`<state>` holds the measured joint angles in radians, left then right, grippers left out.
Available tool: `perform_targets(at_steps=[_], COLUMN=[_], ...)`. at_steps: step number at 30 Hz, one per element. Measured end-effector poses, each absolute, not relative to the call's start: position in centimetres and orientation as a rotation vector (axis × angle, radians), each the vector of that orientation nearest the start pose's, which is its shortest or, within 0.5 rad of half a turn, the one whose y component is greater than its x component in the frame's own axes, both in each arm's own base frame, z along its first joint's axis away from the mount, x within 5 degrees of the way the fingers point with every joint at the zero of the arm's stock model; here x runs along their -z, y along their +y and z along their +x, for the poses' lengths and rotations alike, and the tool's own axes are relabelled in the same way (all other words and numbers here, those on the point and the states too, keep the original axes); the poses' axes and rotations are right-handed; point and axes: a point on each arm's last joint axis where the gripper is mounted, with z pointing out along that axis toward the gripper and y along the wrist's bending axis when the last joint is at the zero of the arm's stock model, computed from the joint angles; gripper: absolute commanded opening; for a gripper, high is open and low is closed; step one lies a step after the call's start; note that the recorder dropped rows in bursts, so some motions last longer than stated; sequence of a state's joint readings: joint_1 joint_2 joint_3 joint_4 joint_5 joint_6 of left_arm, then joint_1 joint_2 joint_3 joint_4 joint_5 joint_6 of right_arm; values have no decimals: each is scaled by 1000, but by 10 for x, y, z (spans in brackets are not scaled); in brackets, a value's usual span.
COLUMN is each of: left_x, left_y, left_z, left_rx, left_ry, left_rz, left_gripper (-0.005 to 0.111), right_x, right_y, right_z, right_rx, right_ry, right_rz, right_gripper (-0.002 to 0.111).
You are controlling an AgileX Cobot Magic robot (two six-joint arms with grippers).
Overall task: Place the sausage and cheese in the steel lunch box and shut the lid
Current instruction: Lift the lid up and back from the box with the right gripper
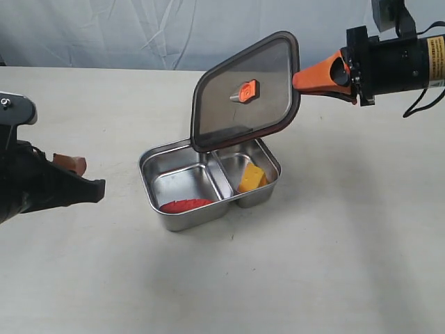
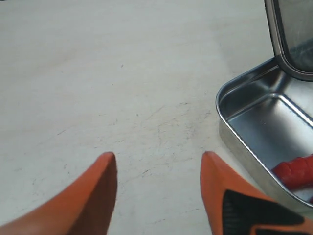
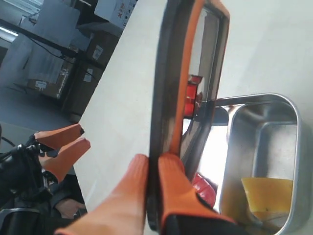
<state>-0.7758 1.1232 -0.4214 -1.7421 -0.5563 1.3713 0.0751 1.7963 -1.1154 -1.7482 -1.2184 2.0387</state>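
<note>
Now our right hand (image 1: 300, 78) pinches the lid (image 1: 226, 111), tilted over the far rim of the box (image 1: 182, 220) lying below, toward our left; left hand (image 2: 159, 159) gapes empty

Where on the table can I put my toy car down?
The pale table is bare on the near side of the shiny steel two-compartment lunch box and to its right. Crowded: the box holds a red toy sausage and yellow cheese wedge, and the dark see-through lid hangs tilted over it.

No readable number on the left arm's grey housing (image 1: 14, 110); right arm's yellow label (image 1: 438, 59) illegible
</note>
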Motion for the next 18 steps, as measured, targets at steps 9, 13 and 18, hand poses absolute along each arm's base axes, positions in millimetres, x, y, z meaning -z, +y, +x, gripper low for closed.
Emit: perform_targets(at_steps=[9, 13, 18], left_x=[-216, -216, -216], left_y=[-98, -98, -98], left_z=[168, 168, 168], left_rx=[38, 38, 38], left_ry=[2165, 2165, 2164], left_rz=[133, 133, 134], left_gripper=[50, 50, 50], right_x=[-250, -272, -288], right_y=[110, 109, 109], right_z=[330, 322, 314], right_rx=[-1479, -1457, -1480], right_ry=[2124, 2059, 2055], right_rz=[-574, -586, -547], right_gripper=[-1, -1, -1])
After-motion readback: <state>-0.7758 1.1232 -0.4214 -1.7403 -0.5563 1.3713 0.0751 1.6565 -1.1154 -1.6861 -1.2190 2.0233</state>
